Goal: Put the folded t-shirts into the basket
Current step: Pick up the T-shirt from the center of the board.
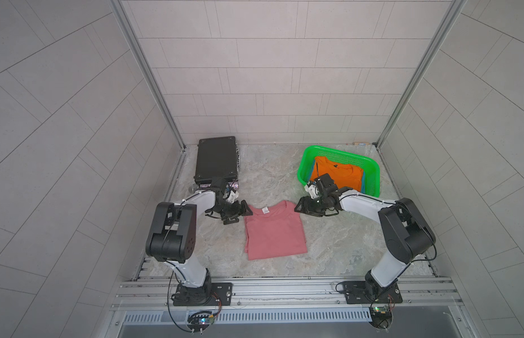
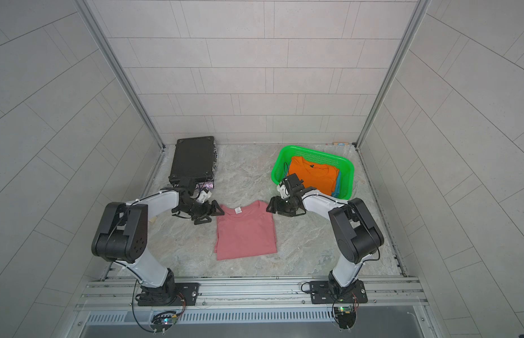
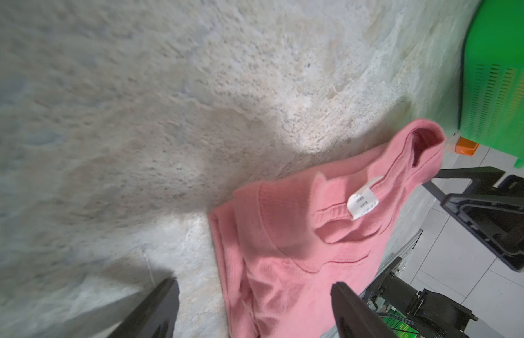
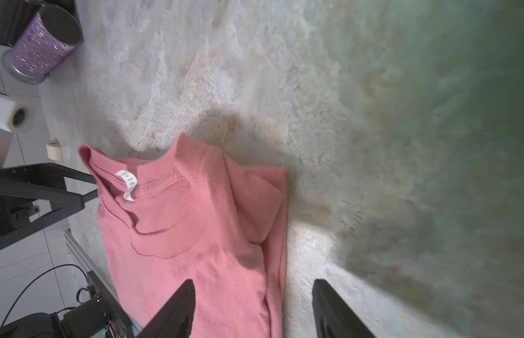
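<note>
**Last shirt on the table: both arms lining up on the pink one**

Nearest the arm bases, the dusty pink t-shirt (image 1: 273, 231) is lying flat and folded on the stone-patterned table (image 1: 269, 181). It is well apart from the basket, and its white neck label (image 1: 265, 209) is facing up. At its far edge the two grippers are flanking the shoulder corners, the left gripper (image 1: 240, 216) at the left corner and the right gripper (image 1: 301, 209) at the right. Each is standing with jaws apart and gripping nothing (the wrist views are showing cloth running between the fingers, not pinched).

I am reading this as a two-handed grasp being set up. To do it well, both arms should be going low enough to catch every folded layer, closing together and lifting level. Otherwise the fold risks spilling open on the way over.

Farther back on the right, the green basket (image 1: 342, 152) is holding the orange t-shirt (image 1: 339, 175) on top. A sliver of the teal-blue t-shirt (image 2: 338, 183) is peeking out beneath it, so two of the three are looking done. Far left, the black hard-shell case (image 1: 216, 161) is lying closed, with a purple glitter cup (image 4: 41, 49) just beside it.
</note>
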